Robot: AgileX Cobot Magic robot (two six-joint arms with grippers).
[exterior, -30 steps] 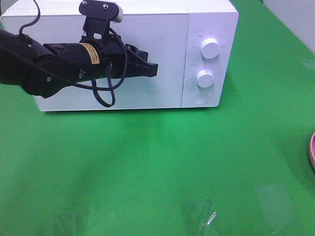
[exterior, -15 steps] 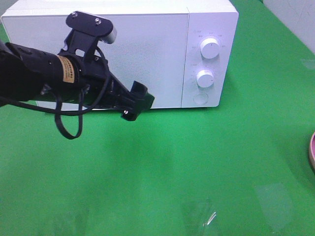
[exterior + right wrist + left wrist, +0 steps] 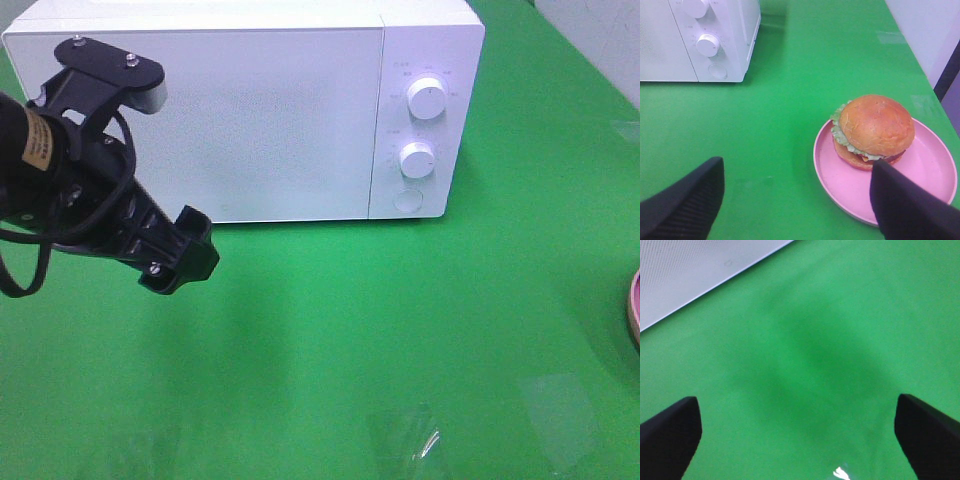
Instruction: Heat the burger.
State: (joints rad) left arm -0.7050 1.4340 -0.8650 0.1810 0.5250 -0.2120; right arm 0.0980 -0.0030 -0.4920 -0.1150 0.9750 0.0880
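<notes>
The burger (image 3: 875,127), with a golden-brown bun, green lettuce and orange cheese edges, sits on a pink plate (image 3: 932,172) in the right wrist view. My right gripper (image 3: 795,210) is open and empty, a short way back from the burger and plate. It is out of the exterior view, where only the plate's rim (image 3: 634,310) shows at the right edge. My left gripper (image 3: 180,258) is open and empty above the green table, in front of the left part of the white microwave (image 3: 250,110). Its dark fingertips (image 3: 670,435) are spread wide.
The microwave's door is shut, and two knobs (image 3: 427,100) and a round button are on its right panel. The microwave also shows in the right wrist view (image 3: 700,40). A green cloth (image 3: 400,330) covers the table. Clear tape patches (image 3: 400,440) lie near the front edge.
My left arm has swung away from the microwave door, moving left and down toward the table's front. The door stays shut.
</notes>
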